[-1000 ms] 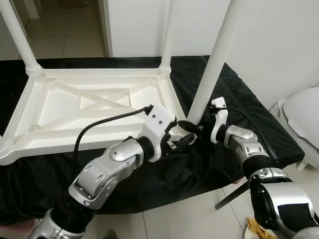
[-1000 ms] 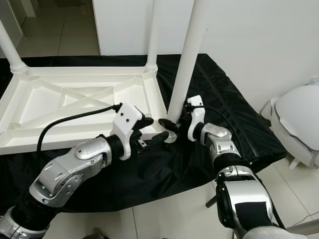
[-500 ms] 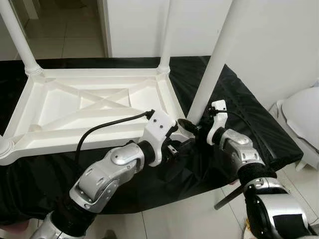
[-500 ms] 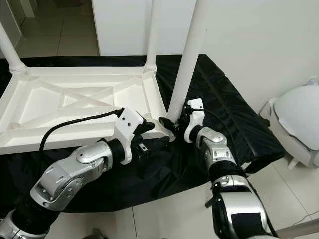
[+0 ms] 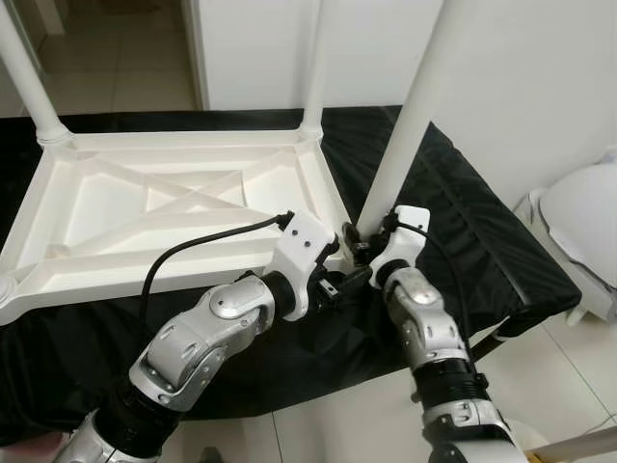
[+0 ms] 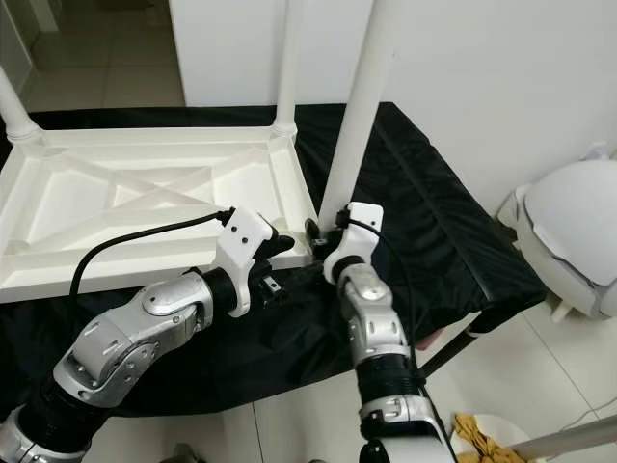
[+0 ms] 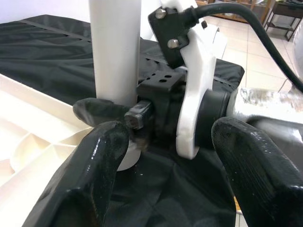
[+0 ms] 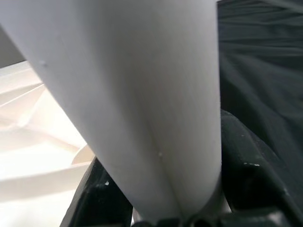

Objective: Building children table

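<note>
A white children's table [image 5: 174, 207] lies upside down on a black cloth [image 5: 463, 222], with legs standing up at its corners. My right gripper [image 5: 355, 234] is shut on the base of the near right leg [image 5: 405, 125], where it meets the corner. In the right wrist view that leg [image 8: 142, 94] stands between the black fingers [image 8: 246, 165]. My left gripper [image 5: 342, 280] is open just in front of the same corner. In the left wrist view its fingers [image 7: 94, 165] stand wide apart on either side of the leg [image 7: 116, 47] and the right wrist, holding nothing.
Other legs stand at the far left [image 5: 24, 68] and far right [image 5: 313, 58] corners. A white rounded object [image 5: 578, 212] sits on the floor to the right. A dark rod [image 5: 501, 328] pokes out under the cloth's edge. A white wall rises behind.
My right arm has swung in from the right to stand nearly in front of the leg, keeping its hold at the base. The left gripper has stayed by the corner.
</note>
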Available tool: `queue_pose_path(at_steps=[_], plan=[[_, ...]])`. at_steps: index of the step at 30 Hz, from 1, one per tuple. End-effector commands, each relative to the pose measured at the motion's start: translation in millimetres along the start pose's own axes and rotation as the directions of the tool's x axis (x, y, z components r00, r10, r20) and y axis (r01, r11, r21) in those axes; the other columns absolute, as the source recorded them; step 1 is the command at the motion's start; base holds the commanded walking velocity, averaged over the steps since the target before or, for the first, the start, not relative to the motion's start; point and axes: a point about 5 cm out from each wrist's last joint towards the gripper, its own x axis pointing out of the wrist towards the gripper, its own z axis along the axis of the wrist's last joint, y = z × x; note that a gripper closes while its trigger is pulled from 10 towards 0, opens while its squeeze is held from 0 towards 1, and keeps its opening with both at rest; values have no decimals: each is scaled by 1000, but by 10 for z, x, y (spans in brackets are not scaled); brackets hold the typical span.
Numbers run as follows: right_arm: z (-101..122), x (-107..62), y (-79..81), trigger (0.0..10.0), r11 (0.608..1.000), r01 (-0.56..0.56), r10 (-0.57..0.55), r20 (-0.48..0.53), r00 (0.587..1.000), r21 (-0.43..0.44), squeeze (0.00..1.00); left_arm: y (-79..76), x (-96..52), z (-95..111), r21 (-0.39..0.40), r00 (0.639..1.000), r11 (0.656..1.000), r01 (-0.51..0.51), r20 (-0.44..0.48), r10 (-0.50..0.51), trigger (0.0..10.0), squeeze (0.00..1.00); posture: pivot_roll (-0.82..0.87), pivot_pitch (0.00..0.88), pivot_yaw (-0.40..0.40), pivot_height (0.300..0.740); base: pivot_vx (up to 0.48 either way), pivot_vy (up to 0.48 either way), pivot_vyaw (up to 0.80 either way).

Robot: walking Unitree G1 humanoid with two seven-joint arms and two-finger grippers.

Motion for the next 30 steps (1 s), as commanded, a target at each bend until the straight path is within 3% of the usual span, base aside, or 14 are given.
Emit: queue_pose_path(at_steps=[1,6,7,8,9,12,13,20,25,26,29,30], plan=[[-104,-33,97,0,998,22,-19,-52,998,51,0,-68,-7,37,12,993,993,119,7,-119,10000,0,-30,36,-71,740,0,0,0],[-88,-76,246,0,995,-20,28,-80,996,97,0,-53,-8,40,16,993,993,117,5,-117,10000,0,-30,37,-70,740,0,0,0],[-80,-94,263,5294,995,-34,42,-84,996,96,0,-48,-12,38,16,993,993,115,3,-115,10000,0,-26,40,-70,740,0,0,0],[-80,-94,263,5294,995,-34,42,-84,996,96,0,-48,-12,38,16,993,993,115,3,-115,10000,0,-26,40,-70,740,0,0,0],[-75,-105,259,10000,996,-34,41,-81,996,85,0,-45,-15,36,16,994,993,113,2,-113,10000,0,-25,38,-71,740,0,0,0],[-57,-123,220,10000,998,-17,21,-68,997,53,0,-42,-22,32,14,994,994,109,2,-109,10000,0,-25,38,-71,740,0,0,0],[-38,-126,175,10000,998,-34,37,-53,998,54,1000,-42,-25,26,13,994,994,107,0,-107,10000,0,-26,42,-73,740,0,0,0],[39,-140,48,10000,992,-100,102,-24,995,73,1000,-44,-25,19,10,994,994,108,1,-108,10000,0,-30,40,-72,740,0,0,0],[90,-134,-128,10000,979,-203,203,-12,979,16,1000,-40,-33,19,11,994,994,113,-2,-113,10000,0,-30,38,-70,740,0,0,0],[117,-133,-204,10000,965,-263,263,-12,965,-6,0,-41,-35,14,13,993,993,115,-5,-115,10000,0,-26,37,-67,740,0,0,0],[206,-122,-338,10000,911,-408,407,-19,913,-65,0,-40,-38,3,12,993,993,118,-11,-118,10000,0,-26,38,-67,740,0,0,0],[206,-122,-338,10000,911,-408,407,-19,913,-65,0,-40,-38,3,12,993,993,118,-11,-118,10000,0,-26,38,-67,740,0,0,0]])
